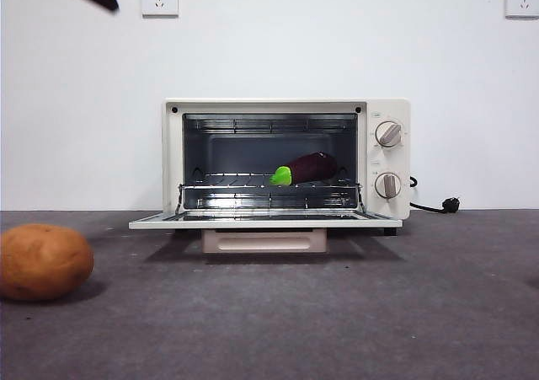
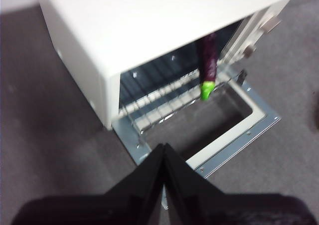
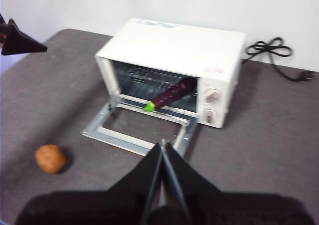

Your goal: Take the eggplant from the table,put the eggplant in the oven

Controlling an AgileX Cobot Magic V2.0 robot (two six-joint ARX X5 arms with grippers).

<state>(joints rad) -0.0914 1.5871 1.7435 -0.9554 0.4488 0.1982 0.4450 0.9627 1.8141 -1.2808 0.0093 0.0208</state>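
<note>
Both grippers, left [image 2: 163, 152] and right [image 3: 163, 152], are closed and empty above the oven [image 1: 286, 161]; with the eggplant [image 1: 305, 169] on its rack, retreat without nudging the open door [image 1: 261, 221].

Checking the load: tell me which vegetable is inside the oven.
The eggplant, purple with a green cap, lies on the oven rack. The potato sits on the table outside.

Both tools, the left tool [image 2: 164, 150] and right tool [image 3: 163, 147], are matte black, tapering to pointed wedge-shaped tips.
</note>
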